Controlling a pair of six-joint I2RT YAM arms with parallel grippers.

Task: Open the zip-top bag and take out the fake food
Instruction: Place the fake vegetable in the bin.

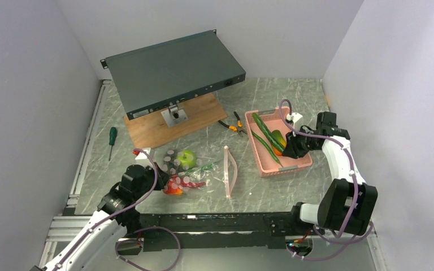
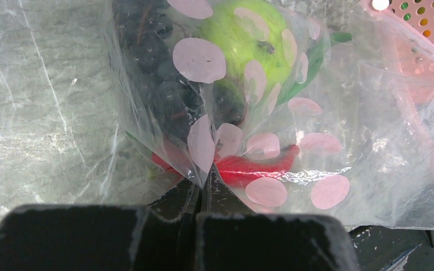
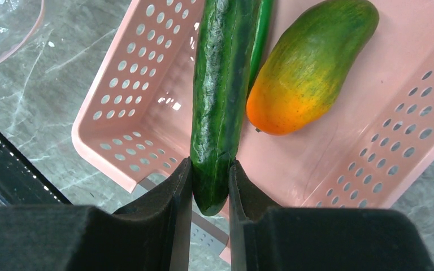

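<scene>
The dotted clear zip-top bag (image 1: 203, 169) lies on the table left of centre, its pink zip mouth (image 1: 230, 171) facing right. Inside it are a green apple (image 1: 187, 158), dark grapes (image 2: 164, 84) and red pieces (image 1: 175, 186). My left gripper (image 1: 157, 182) is shut on the bag's left edge (image 2: 202, 164). My right gripper (image 1: 290, 148) is shut on a long dark green cucumber (image 3: 223, 96), held over the pink basket (image 1: 260, 158). An orange-green mango (image 3: 311, 68) and a thin green pod (image 1: 264, 145) lie in the basket.
A dark flat rack unit (image 1: 172, 70) stands on a wooden board (image 1: 169, 121) at the back. Orange-handled pliers (image 1: 231, 124) lie between the board and the basket. A green-handled screwdriver (image 1: 112, 138) lies at the left. White walls close in on three sides.
</scene>
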